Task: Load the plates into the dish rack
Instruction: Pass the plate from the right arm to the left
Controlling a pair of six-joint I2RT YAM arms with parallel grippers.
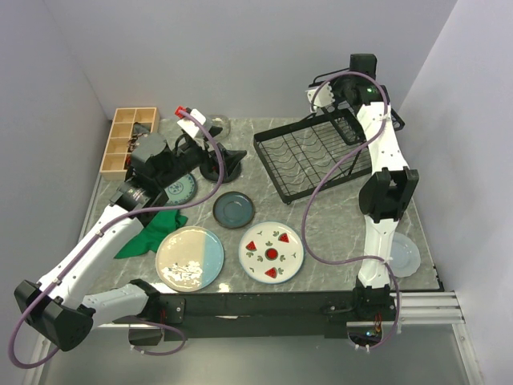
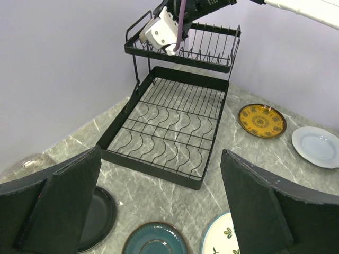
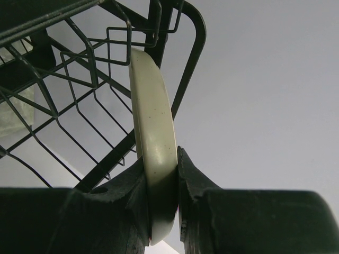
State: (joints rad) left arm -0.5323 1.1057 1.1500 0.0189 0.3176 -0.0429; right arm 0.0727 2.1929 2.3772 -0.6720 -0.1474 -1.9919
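Plates [image 1: 233, 209] mostly flat on the marbled grey table [image 1: 329, 220], with one up in the air on edge. Cream plate [image 3: 154, 132]: glazed, faintly speckled, thick rounded rim, pinched near its lower edge by the right gripper [image 3: 161, 165], with black fingers [image 3: 122, 201] pressed onto both faces. Held upright at the raised upper basket of the dish rack [image 1: 317, 156], in the upper right of the overhead view. Rim just beside the thin black wires; touching or not, cannot tell.

Step in hand, by the look of it: slotting this plate. Keep it vertical, line the rim up with a gap between wires, lower slowly until seated, and only then ease the pinch. Beware of smooth glaze slipping between the pads, and of a crossbar snagging the rim and twisting it loose.

Lower tray [image 2: 169, 132]: wavy slotted wire, nothing in it, in the centre of the left wrist view. Left gripper [image 1: 220, 163] spread wide and holding nothing, hovering mid-table.

Further out:
- Glossy black plate [image 2: 98, 217] at lower left.
- Slate-blue plate [image 2: 156, 241] and watermelon plate [image 2: 222, 241] along the bottom edge.
- Yellow patterned plate [image 2: 261, 120] and pale white plate [image 2: 318, 146] at right.
- Cream-and-blue plate [image 1: 190, 257] low in the overhead view.
- Clear glass plate [image 1: 218, 124] near the top.
- Soft green cloth [image 1: 152, 233] and wooden box [image 1: 128, 140] at left.
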